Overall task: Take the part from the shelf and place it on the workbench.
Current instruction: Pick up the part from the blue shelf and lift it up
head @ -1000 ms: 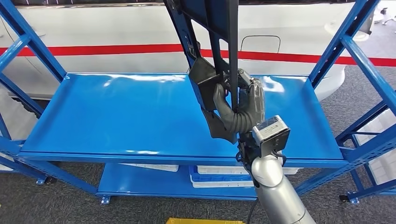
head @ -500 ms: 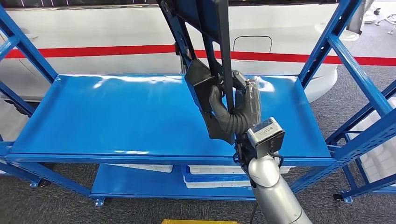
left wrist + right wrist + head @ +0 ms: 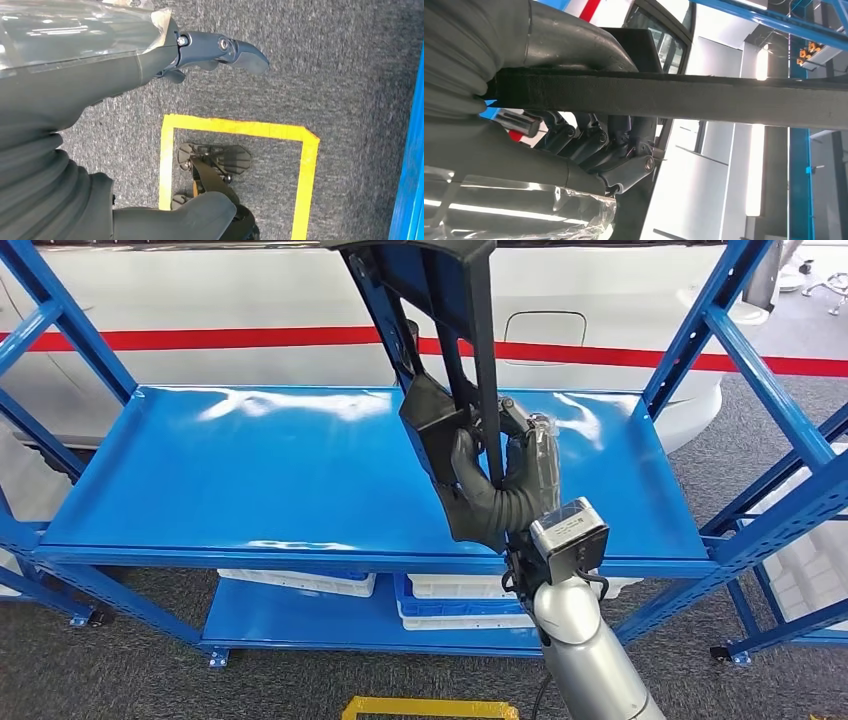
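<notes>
My right hand (image 3: 500, 475) gripped the long dark part (image 3: 455, 360) by a slim bar, holding it upright above the blue shelf (image 3: 250, 490).

It looked stiff, tall and top-heavy (likely to swing), so a low, firm hold suited; my left hand (image 3: 215, 52) hung empty, fingers apart; I read no writing anywhere.
</notes>
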`<state>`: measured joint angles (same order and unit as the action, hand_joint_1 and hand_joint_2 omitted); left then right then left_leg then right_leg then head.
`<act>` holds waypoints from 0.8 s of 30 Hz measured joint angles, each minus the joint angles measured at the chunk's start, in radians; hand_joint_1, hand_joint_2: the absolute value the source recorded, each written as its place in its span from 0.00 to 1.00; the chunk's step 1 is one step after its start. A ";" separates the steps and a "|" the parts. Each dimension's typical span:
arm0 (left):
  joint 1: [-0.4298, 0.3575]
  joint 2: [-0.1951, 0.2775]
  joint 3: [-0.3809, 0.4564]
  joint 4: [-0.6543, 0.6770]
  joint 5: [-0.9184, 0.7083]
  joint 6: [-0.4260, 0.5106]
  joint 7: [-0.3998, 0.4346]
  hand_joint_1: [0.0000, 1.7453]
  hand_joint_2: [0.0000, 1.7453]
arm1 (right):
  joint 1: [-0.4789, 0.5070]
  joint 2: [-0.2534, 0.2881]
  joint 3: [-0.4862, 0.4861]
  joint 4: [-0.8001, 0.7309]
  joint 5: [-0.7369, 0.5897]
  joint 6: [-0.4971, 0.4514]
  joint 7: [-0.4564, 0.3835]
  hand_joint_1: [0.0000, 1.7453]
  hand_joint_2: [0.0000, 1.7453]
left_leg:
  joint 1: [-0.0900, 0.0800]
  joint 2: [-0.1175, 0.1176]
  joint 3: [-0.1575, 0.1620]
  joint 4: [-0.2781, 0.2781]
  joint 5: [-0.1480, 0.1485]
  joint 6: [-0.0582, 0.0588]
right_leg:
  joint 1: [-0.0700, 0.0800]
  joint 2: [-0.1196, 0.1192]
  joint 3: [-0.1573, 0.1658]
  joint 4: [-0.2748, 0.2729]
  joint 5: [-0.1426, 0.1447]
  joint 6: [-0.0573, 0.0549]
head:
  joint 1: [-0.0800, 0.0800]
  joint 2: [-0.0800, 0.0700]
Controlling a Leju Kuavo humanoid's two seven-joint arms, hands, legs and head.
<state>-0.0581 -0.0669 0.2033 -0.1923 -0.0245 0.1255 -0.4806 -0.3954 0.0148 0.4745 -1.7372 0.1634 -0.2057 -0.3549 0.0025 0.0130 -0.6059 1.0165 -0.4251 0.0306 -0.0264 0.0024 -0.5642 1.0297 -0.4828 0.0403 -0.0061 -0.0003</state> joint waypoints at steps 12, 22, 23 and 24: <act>0.003 -0.002 0.000 0.000 -0.014 -0.002 -0.004 0.00 1.00 | 0.033 0.008 -0.003 -0.002 0.016 -0.007 -0.005 1.00 1.00 | 0.019 -0.011 -0.003 0.170 -0.145 -0.044 | 0.001 -0.001 -0.074 -0.008 0.077 -0.047 | -0.006 0.000; -0.011 -0.004 0.000 -0.006 -0.027 -0.007 -0.004 0.00 1.00 | 0.052 0.008 -0.022 -0.014 0.037 0.004 -0.022 1.00 1.00 | 0.000 -0.005 0.050 -0.022 -0.033 0.027 | 0.010 -0.001 -0.144 0.114 -0.005 -0.029 | 0.007 0.000; -0.011 -0.004 0.000 -0.006 -0.028 -0.007 -0.004 0.00 1.00 | 0.054 0.007 -0.023 -0.014 0.039 0.007 -0.023 1.00 1.00 | -0.002 -0.004 0.036 -0.022 -0.021 0.029 | 0.011 -0.001 -0.157 0.181 -0.049 -0.036 | 0.010 0.000; -0.011 -0.004 0.000 -0.006 -0.029 -0.008 -0.003 0.00 1.00 | 0.057 0.007 -0.025 -0.014 0.041 0.010 -0.024 1.00 1.00 | -0.004 -0.002 0.022 -0.021 -0.010 0.030 | 0.011 -0.001 -0.162 0.237 -0.076 -0.036 | 0.010 0.000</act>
<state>-0.0695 -0.0706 0.2033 -0.1980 -0.0538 0.1174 -0.4839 -0.3384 0.0221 0.4499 -1.7517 0.2047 -0.1957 -0.3789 -0.0011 0.0107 -0.5836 0.9956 -0.4351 0.0606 -0.0156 0.0010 -0.7264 1.2666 -0.5584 0.0047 0.0038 -0.0003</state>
